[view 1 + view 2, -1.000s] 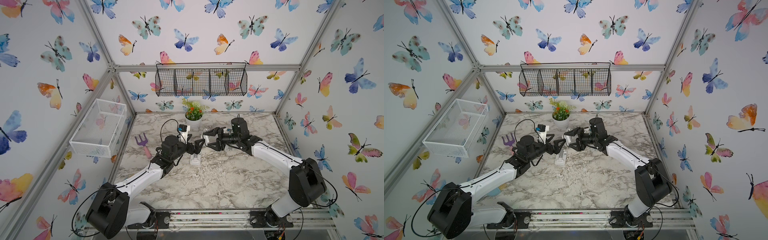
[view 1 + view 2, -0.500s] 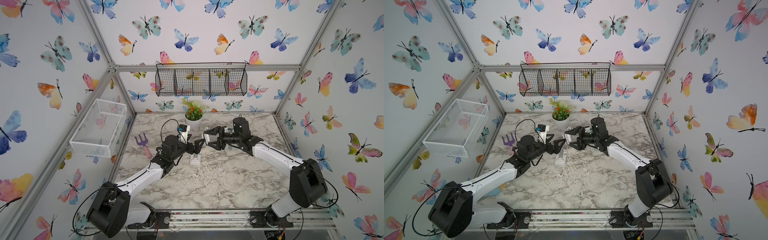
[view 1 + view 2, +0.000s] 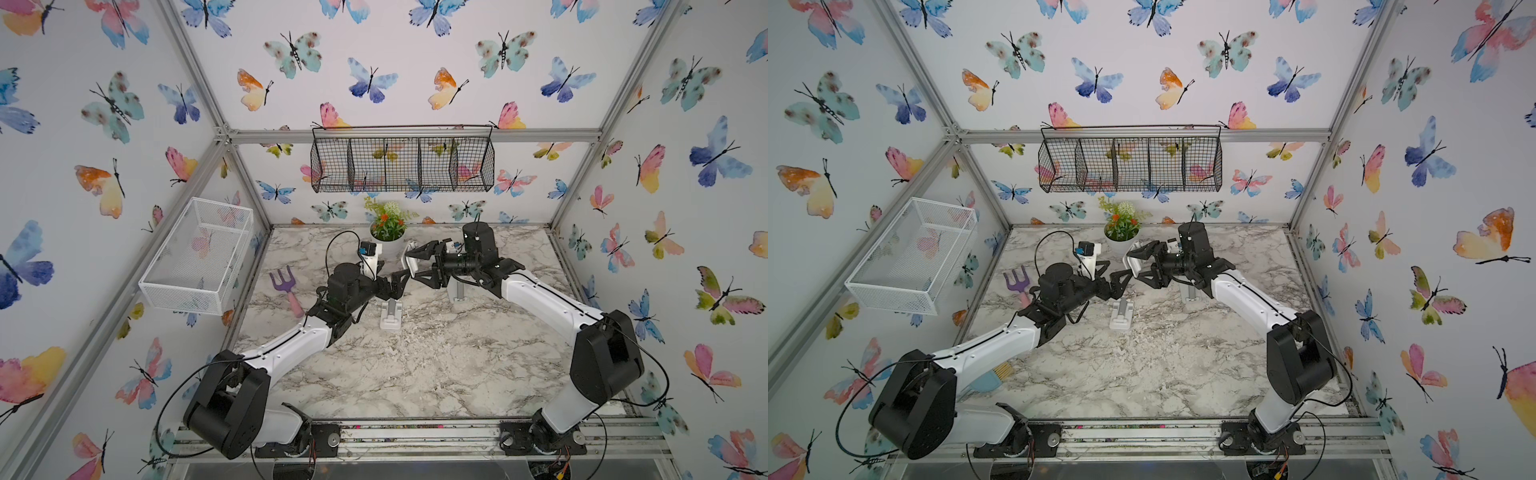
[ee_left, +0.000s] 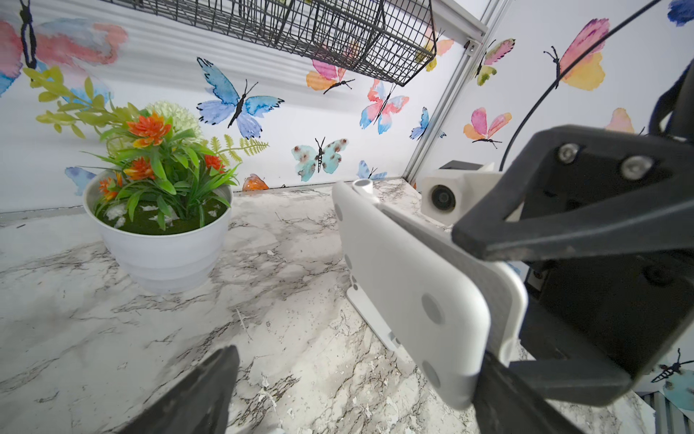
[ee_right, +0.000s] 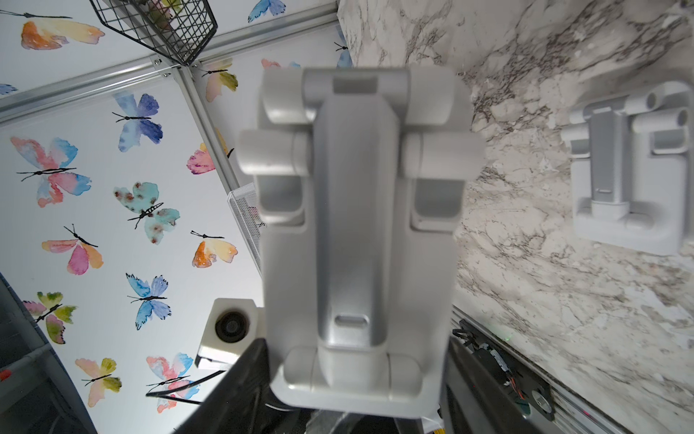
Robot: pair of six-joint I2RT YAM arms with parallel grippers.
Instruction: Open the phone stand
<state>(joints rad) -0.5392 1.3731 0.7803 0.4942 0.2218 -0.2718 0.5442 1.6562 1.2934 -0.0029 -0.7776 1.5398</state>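
Stand (image 3: 408,261): being held aloft above table (image 3: 415,374), clamped across its width by right gripper (image 3: 419,262); long axis lying toward left gripper (image 3: 397,286), jaws being held wide apart just beside free end.

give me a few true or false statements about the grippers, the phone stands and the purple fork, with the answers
1. The right gripper holds a phone stand up off the table. True.
2. The left gripper is clamped shut on that stand. False: its jaws stand open beside it.
3. A second phone stand lies on the table below the grippers. True.
4. The purple fork sits in the white wire basket. False: it lies on the table, beside the left arm.
5. The potted plant has tipped over. False: it stands upright at the back of the table.
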